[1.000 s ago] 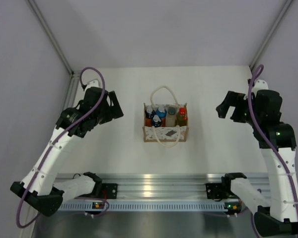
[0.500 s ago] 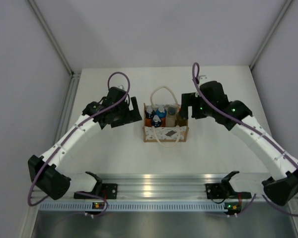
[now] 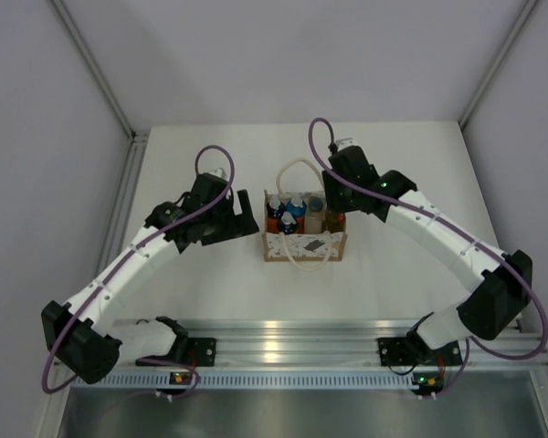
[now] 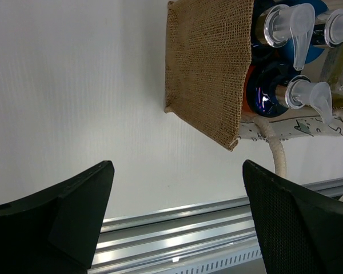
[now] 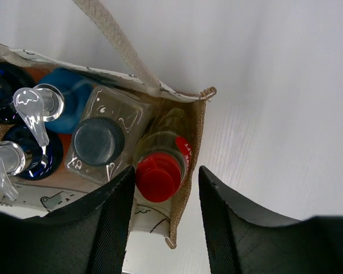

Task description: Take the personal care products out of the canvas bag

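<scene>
The canvas bag [image 3: 303, 245] stands upright at mid-table with the personal care products inside. These are clear-capped pump bottles [image 3: 287, 212], a whitish bottle with a dark grey cap [image 5: 99, 141] and a slim yellow bottle with a red cap [image 5: 158, 177]. My right gripper [image 5: 166, 172] hangs over the bag's right end. Its jaws are narrowed and straddle the red cap and the bag's burlap end wall [image 5: 193, 148]. The left finger is against the cap, while a gap remains at the right finger. My left gripper [image 4: 177, 166] is wide open, just left of the bag's burlap side [image 4: 208, 63], holding nothing.
Cream rope handles [image 3: 299, 167] loop out at the back and front [image 4: 276, 155] of the bag. An aluminium rail [image 3: 274, 339] runs along the near table edge. Grey booth walls close in the table on the left, back and right.
Both arms swung in from the sides toward the bag. The right gripper came down over the bag's right end and narrowed around the red-capped bottle. The left gripper stayed wide open.
</scene>
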{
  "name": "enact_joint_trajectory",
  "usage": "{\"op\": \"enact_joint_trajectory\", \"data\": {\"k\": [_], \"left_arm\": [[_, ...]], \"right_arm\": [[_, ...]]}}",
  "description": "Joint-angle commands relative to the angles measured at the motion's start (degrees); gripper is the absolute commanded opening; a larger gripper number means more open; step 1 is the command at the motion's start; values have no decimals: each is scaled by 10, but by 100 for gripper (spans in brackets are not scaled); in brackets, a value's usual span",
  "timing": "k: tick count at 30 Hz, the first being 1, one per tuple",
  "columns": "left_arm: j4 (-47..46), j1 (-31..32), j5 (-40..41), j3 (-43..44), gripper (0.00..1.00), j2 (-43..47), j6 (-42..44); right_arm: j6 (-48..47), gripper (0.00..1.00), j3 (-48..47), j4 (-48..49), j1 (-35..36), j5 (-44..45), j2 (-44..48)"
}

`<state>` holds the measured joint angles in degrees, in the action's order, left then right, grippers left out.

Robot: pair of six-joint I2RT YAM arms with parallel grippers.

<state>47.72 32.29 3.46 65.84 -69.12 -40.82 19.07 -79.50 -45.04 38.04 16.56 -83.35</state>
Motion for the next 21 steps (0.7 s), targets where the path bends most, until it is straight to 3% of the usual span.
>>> {"op": "enact_joint_trajectory", "data": {"k": [1,21], "left_arm": [[-23,1,7,-18,98,39,3],[-3,1,17,-2,98,64,28]], "right_arm": [[-11,46,-28,26,12,30,-6],[6,31,-19,14,33,56,-23]]}}
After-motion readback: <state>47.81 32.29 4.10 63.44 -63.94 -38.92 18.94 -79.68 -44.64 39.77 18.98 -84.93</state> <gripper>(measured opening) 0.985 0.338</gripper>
